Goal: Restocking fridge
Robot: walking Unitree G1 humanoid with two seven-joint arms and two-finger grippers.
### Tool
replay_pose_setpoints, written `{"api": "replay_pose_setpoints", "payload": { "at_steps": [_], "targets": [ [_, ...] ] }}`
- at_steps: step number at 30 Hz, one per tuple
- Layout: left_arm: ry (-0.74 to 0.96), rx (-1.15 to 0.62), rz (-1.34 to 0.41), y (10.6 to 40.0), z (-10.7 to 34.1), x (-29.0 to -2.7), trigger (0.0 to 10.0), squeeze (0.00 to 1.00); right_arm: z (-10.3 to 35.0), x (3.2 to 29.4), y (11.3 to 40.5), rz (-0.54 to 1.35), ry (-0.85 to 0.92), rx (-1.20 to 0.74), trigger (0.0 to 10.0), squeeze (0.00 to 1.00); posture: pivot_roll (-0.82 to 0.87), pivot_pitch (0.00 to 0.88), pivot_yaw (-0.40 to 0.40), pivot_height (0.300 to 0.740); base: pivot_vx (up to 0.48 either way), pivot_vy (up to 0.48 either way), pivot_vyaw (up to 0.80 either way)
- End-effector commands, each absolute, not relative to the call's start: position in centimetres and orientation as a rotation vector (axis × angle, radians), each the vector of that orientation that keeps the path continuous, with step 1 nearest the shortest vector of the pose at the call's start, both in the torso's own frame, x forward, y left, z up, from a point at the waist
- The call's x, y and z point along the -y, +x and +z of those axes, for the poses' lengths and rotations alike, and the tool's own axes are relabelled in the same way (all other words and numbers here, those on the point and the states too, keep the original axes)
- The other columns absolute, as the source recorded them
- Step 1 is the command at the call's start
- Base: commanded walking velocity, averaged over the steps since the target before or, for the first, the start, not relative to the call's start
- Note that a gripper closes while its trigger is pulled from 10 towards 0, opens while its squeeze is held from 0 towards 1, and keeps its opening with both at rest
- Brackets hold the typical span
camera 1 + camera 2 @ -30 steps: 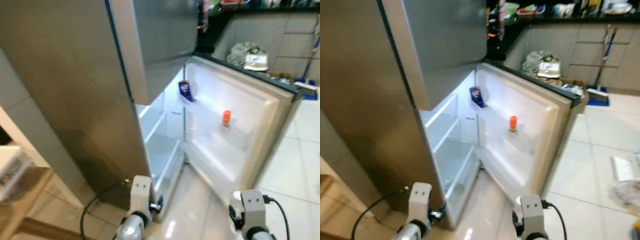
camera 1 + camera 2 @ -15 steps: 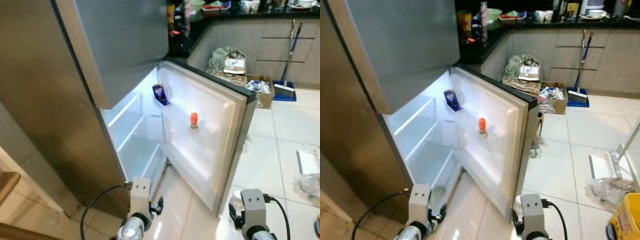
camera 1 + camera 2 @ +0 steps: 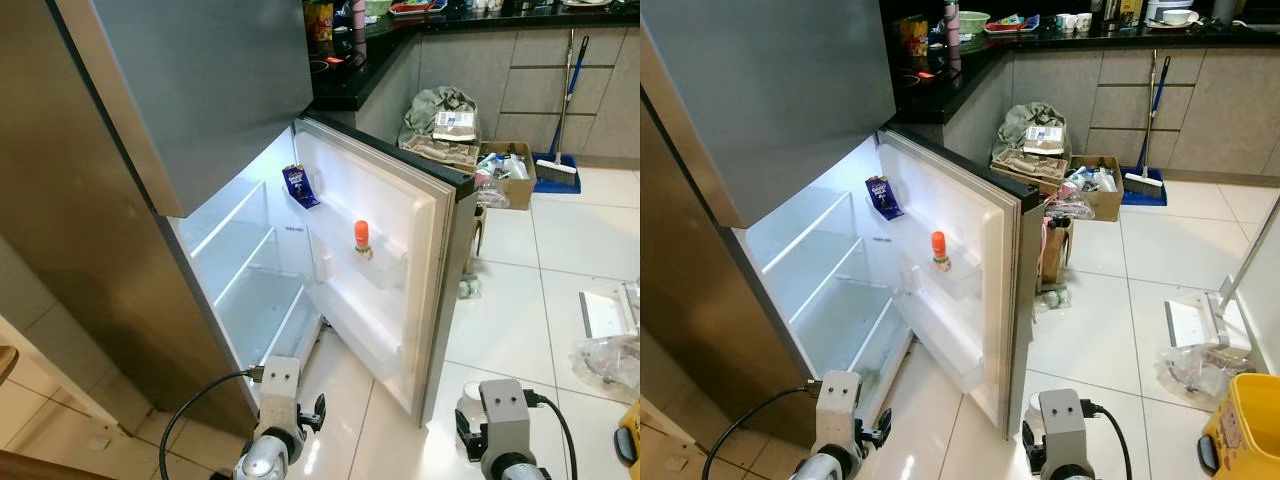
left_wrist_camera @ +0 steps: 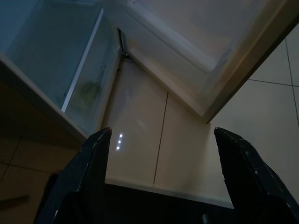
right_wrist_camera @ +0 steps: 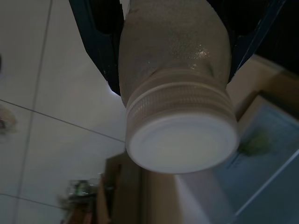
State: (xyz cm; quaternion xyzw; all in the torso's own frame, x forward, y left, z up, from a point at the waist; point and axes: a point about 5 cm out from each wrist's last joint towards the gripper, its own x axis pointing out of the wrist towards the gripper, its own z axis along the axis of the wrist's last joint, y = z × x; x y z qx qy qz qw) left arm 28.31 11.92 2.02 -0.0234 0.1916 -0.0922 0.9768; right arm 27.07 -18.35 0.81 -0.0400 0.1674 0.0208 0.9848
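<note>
Fridge (image 3: 120, 230) stands ahead and to the left, its lower door (image 3: 385, 260) swung wide toward the kitchen. On that door's racks sit a blue packet (image 3: 299, 186) high up and a small orange-capped bottle (image 3: 362, 240) lower down. Low by the tiled floor (image 3: 1110, 300), the left gripper (image 4: 161, 140) hangs with its black fingers (image 4: 91, 163) spread wide, holding nothing. The right gripper (image 5: 173, 60) is clamped around a white-capped bottle (image 5: 180, 121), seemingly a pale drink; its contents are unclear.
</note>
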Motion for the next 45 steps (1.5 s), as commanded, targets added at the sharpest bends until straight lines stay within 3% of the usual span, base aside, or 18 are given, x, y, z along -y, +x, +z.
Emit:
{"api": "replay_pose_setpoints", "payload": {
  "at_steps": [1, 29, 45],
  "targets": [
    [-0.044, -0.421, -0.166, 27.8, 1.3, -12.6, 10.0, 0.00, 1.1, 18.0, 27.3, 0.056, -0.077, -0.326, 10.0, 0.00, -0.10, 0.131, 0.083, 0.740, 0.000, 0.000, 0.00],
    [-0.039, -0.418, -0.166, 28.1, 1.5, -12.7, 10.0, 0.00, 1.5, 17.7, 27.7, 0.098, -0.102, -0.313, 10.0, 0.00, -0.11, 0.146, 0.084, 0.740, 0.000, 0.067, 0.00],
    [-0.051, -0.399, -0.124, 27.8, 1.6, -13.0, 10.0, 0.00, 1.7, 16.9, 28.7, 0.171, -0.119, -0.333, 10.0, 0.00, -0.08, 0.132, -0.004, 0.740, 0.000, 0.000, 0.00]
  ]
}}
